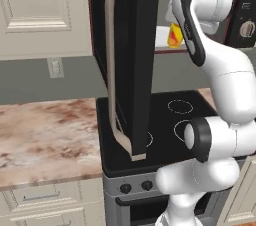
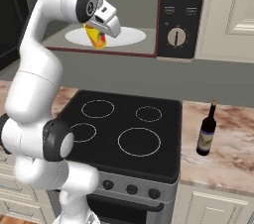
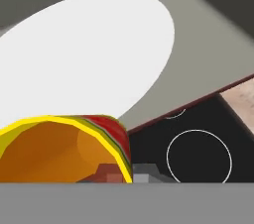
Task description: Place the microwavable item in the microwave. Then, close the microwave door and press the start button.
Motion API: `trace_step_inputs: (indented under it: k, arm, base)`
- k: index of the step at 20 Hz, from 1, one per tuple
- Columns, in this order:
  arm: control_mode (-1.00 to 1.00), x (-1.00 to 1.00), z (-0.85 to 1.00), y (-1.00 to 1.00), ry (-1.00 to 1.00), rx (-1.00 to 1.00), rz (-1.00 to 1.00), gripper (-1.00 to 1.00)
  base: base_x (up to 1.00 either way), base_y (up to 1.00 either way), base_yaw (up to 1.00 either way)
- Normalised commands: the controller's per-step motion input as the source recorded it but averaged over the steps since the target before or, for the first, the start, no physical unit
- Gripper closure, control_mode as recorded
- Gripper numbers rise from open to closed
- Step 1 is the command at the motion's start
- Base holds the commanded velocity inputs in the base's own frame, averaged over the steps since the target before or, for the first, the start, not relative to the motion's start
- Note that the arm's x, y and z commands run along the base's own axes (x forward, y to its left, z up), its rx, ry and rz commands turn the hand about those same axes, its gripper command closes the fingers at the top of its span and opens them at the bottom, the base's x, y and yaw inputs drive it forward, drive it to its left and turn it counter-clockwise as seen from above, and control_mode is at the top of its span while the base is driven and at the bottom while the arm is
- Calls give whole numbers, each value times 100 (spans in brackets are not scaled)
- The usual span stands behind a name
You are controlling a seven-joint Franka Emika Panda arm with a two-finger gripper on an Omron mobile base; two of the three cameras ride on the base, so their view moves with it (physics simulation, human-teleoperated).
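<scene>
The counter lay at the far left of the left base view, marbled brown and white. Beside it the microwave door stood swung wide open, edge-on to the camera, its beige handle running down the near face above the black stove.

Right of the door, the arm reached up into the open microwave. The gripper was at the cavity mouth, clenched on the cup. The cup hung tilted from the fingers, over the near left part of the white plate; whether it touched the plate could not be told. In the hand view the cup filled the lower left, its yellow rim and orange inside facing the camera, with the plate behind it and the grey cavity floor beyond.

Further right, the control panel carried a round dial under several buttons. Below it, on the counter to the right of the stove, a dark bottle stood upright, well apart from the arm.
</scene>
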Motion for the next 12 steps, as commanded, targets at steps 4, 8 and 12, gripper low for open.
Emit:
trace_step_inputs:
  k: [4, 8, 12]
  arm:
    - [-100, 59, -1, 0, 4, 0, 0, 100]
    - [-100, 65, 0, 0, 3, 0, 0, 100]
    - [-100, 65, -6, 0, 6, 0, 0, 100]
  base:
    - [0, 0, 0]
    - [0, 0, 0]
    - [0, 0, 0]
